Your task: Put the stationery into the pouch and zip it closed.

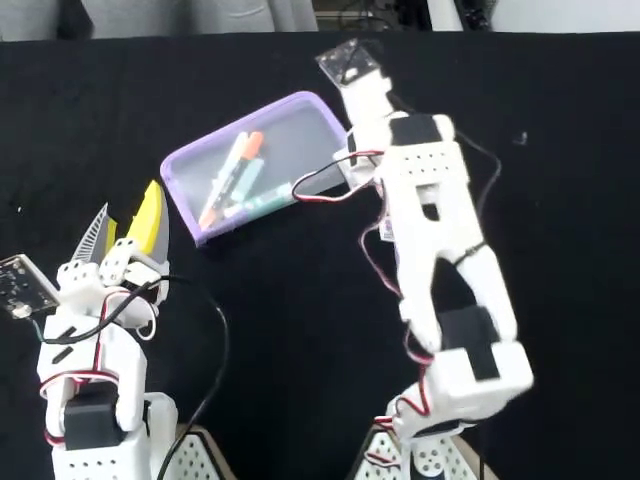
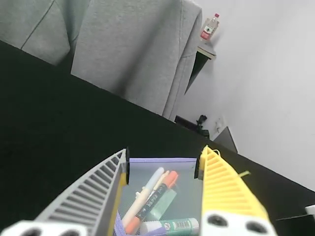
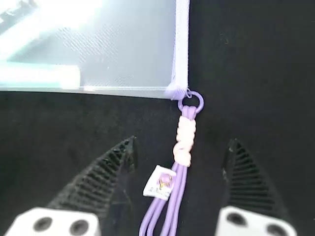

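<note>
1 pouch, 2 arms, both grippers open, nothing held.
1 black table [image 1: 560, 200]. The right gripper [image 3: 182, 141] is spread wide, its jaws straddling the 1 zip pull [image 3: 184, 123] at the pouch corner without touching it. The left gripper [image 2: 165, 150] is also wide, near the pouch's other end. The pouch [image 1: 295, 135] lies flat mid-table. The stationery [image 1: 240, 165] is inside: 3 pens clear, possibly a 4th item, overlap hides the count.

Open going across the bare table [image 1: 250, 330] between the left gripper [image 1: 128, 200] and the pouch [image 1: 255, 160]; wide room right of the right arm [image 1: 430, 200]. Blocked at the pouch's right end by that arm, a red and white wire [image 1: 320, 187] looped just beside. Between the right gripper's [image 3: 182, 142] spread fingers, the zip cord [image 3: 183, 132].
</note>
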### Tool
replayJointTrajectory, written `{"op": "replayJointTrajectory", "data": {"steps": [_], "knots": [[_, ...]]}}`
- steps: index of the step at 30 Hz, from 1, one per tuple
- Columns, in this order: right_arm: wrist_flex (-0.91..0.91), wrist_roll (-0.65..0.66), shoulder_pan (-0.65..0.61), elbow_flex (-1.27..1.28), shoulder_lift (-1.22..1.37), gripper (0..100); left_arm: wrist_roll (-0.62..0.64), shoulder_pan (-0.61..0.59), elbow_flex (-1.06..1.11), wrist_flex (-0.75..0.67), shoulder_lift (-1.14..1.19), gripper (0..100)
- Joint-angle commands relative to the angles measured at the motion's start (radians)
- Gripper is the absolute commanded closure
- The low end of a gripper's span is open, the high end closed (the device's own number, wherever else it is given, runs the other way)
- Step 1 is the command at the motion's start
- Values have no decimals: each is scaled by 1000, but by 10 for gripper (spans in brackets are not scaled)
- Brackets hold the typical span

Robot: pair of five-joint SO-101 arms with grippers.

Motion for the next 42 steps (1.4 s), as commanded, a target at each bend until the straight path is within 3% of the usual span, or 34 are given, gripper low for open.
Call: {"op": "replayJointTrajectory", "data": {"steps": [1,4,9,12,16,19,26,31,37,42], "knots": [[95,3,-8,-53,-185,727,9,2,-90,-3,-8,766],[170,2,-11,-51,-294,727,9,2,-110,2,-8,805],[290,2,-6,-48,-461,728,3,2,-110,3,-8,978],[327,2,-6,-12,-547,785,8,2,-120,44,-8,941],[321,2,-6,105,-670,918,0,42,-185,203,-8,942],[299,2,-6,200,-760,979,-63,97,-216,302,-8,942],[184,2,-6,512,-1012,984,-308,125,-101,371,-8,970],[68,-38,8,745,-1225,984,-310,125,-27,404,-8,971],[-12,-40,167,915,-1420,984,-318,125,-16,479,-8,971],[-74,-40,210,1098,-1497,983,-319,125,76,479,-8,970]]}}
